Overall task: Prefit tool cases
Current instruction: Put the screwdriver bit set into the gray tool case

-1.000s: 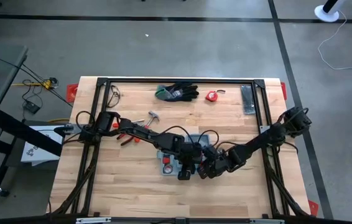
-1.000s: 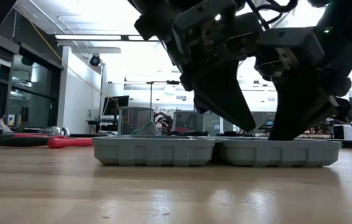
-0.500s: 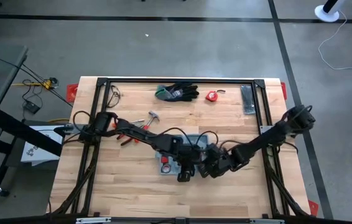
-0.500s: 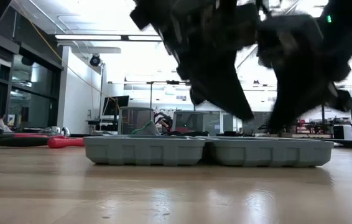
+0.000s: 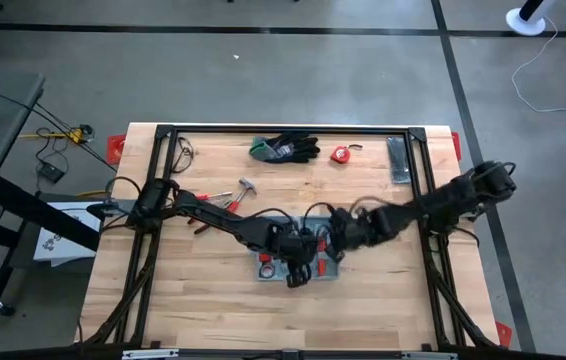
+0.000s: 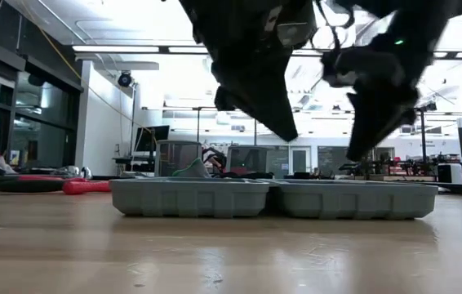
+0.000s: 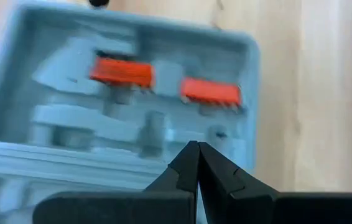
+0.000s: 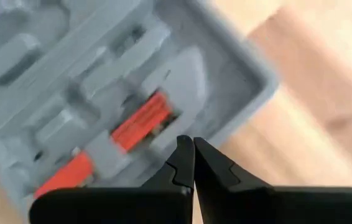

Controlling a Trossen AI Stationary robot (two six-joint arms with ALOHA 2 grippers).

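The grey-blue tool case [image 6: 273, 198] lies open and flat on the wooden table, both halves side by side, recesses up. Orange-red pieces [image 7: 122, 71] sit in some of the recesses. My left gripper [image 6: 285, 135] hangs shut above the case's middle, clear of it. My right gripper [image 6: 353, 155] hangs shut above the case's right half, also clear. In the high view the case [image 5: 273, 263] lies under both arms, with my left gripper [image 5: 298, 275] near its front edge and my right gripper [image 5: 326, 243] near its far right part. Both wrist views look down on the tray past shut fingertips [image 7: 198, 148] [image 8: 193, 143].
Black-and-green gloves [image 5: 285, 148], a red tape measure [image 5: 340, 154] and a dark grey flat bar [image 5: 398, 160] lie along the far edge. Red-handled pliers [image 5: 206, 222] and a small hammer [image 5: 246, 187] lie left of the case. A black frame [image 5: 288, 130] borders the table.
Both shut grippers have risen off the open case. My right gripper has also drawn back toward the table's far right and rolled. My left gripper has tipped and rolled as it rose. The case has slid a little toward the table's left and stays flat.
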